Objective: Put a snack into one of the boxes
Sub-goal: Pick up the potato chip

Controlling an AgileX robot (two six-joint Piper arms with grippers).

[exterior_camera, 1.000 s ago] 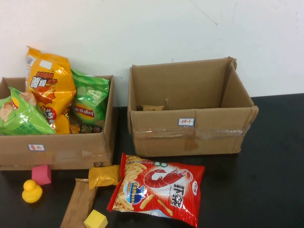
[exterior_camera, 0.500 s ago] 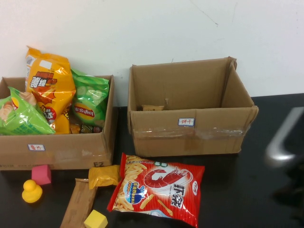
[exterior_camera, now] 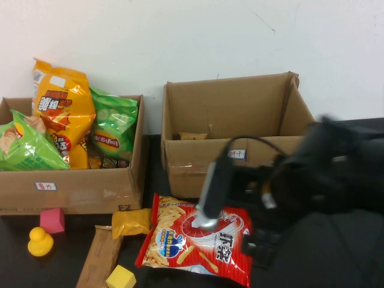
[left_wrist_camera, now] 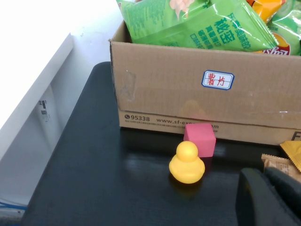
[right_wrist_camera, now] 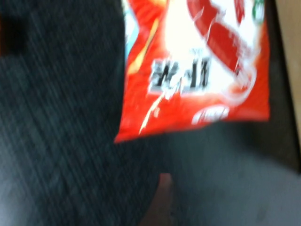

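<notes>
While your right gripper [exterior_camera: 207, 219] now hangs over the red shrimp-cracker snack bag [exterior_camera: 198, 246], a second ago that arm was nowhere in the high view and half a second ago only a blur at the table's right edge, so it has swept in fast. It is motion-smeared, and you cannot tell how far its fingers are parted; nothing is held. The right wrist view shows the same red bag [right_wrist_camera: 197, 70] flat on the black table [right_wrist_camera: 56, 141], close below the camera.

The bag has not moved: it lies just in front of the nearly empty brown cardboard box [exterior_camera: 240, 141], which holds only a small scrap at the back. The fuller cardboard box on the left [exterior_camera: 72, 186] already carries the orange and green crisp bags.

Your left gripper [left_wrist_camera: 270, 197] sits parked well above the table by the yellow rubber duck [left_wrist_camera: 186, 163] and pink cube [left_wrist_camera: 200, 139]; whether it is open you cannot tell.

By my reading, the reach is nearly done and the grasp comes next.
</notes>
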